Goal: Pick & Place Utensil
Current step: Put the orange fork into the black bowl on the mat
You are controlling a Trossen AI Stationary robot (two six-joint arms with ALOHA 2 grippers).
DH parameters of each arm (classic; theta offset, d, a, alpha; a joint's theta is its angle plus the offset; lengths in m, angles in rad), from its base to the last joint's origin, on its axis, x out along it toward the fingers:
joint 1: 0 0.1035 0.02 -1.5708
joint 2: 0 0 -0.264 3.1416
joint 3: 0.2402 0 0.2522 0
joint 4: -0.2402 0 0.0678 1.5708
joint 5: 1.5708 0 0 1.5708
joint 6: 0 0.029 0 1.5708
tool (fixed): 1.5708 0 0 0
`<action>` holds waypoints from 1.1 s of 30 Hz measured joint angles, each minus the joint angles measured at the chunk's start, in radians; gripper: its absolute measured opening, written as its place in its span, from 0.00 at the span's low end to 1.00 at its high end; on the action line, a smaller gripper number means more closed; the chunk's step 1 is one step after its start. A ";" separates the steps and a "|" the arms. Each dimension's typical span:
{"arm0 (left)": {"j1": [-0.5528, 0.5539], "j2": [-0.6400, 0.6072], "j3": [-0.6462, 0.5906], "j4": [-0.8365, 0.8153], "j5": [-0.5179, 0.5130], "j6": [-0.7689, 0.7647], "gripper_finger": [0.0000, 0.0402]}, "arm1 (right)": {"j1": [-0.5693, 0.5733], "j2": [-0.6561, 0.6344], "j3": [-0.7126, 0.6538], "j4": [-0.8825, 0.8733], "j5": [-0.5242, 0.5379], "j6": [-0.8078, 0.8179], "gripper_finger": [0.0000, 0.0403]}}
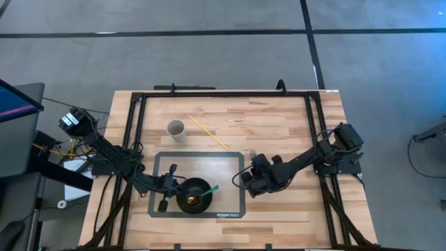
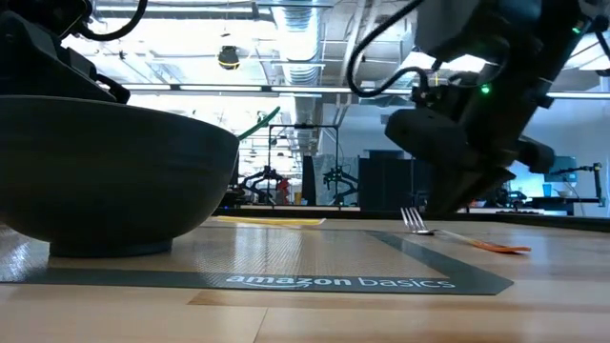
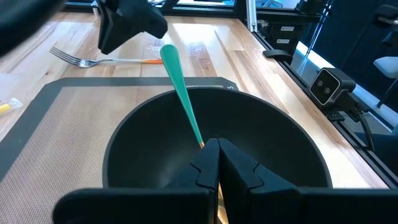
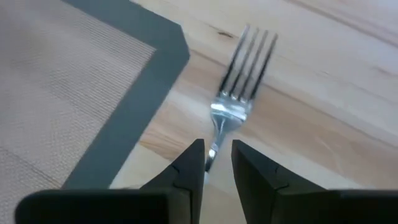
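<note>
Right gripper (image 4: pixel 217 163) is low over the table, at the mat's (image 1: pixel 162 162) right edge, near its upper right corner in the high view. The fork (image 4: pixel 239 99) lies flat on the bare wood just off that mat corner, tines pointing away from the claw. Its neck runs in between the two fingertips (image 4: pixel 189 167). Jaws are partly open, one finger on each side of the shaft; can't tell whether the pads touch the metal. In the low view the fork's tines (image 2: pixel 416 221) sit on the table and the orange handle (image 2: pixel 496 246) sticks out along the wood, so it is not lifted.

Left gripper (image 3: pixel 217 163) is closed, hovering over the rim of the black bowl (image 3: pixel 273 137), which sits on the mat near its front edge. A green-handled utensil (image 3: pixel 180 87) leans in the bowl, its handle poking out toward the right arm.

Elsewhere on the table: white cup (image 1: pixel 175 128) and a yellow stick (image 1: pixel 208 132) beyond the mat, well apart from both claws.
</note>
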 joint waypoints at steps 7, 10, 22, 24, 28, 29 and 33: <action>0.000 0.000 0.000 0.000 0.011 0.000 0.01 | 0.031 0.000 -0.021 0.009 0.002 0.066 0.19; 0.000 0.000 0.000 0.000 0.013 0.000 0.01 | 0.040 0.000 -0.021 0.024 0.010 0.066 0.19; 0.000 0.000 0.000 0.001 0.012 0.000 0.01 | 0.035 0.018 -0.019 0.051 0.011 0.066 0.19; 0.000 0.000 0.000 0.001 0.012 0.000 0.01 | 0.031 0.039 -0.019 0.066 0.011 0.066 0.19; 0.000 0.000 0.000 0.005 0.012 0.000 0.01 | 0.027 0.101 -0.015 0.068 0.034 0.067 0.19; 0.000 0.000 0.000 0.006 0.012 0.000 0.01 | 0.027 0.119 -0.014 0.068 0.050 0.069 0.19; 0.000 0.000 0.000 0.009 0.014 0.002 0.01 | 0.022 0.154 -0.009 0.056 0.068 0.101 0.18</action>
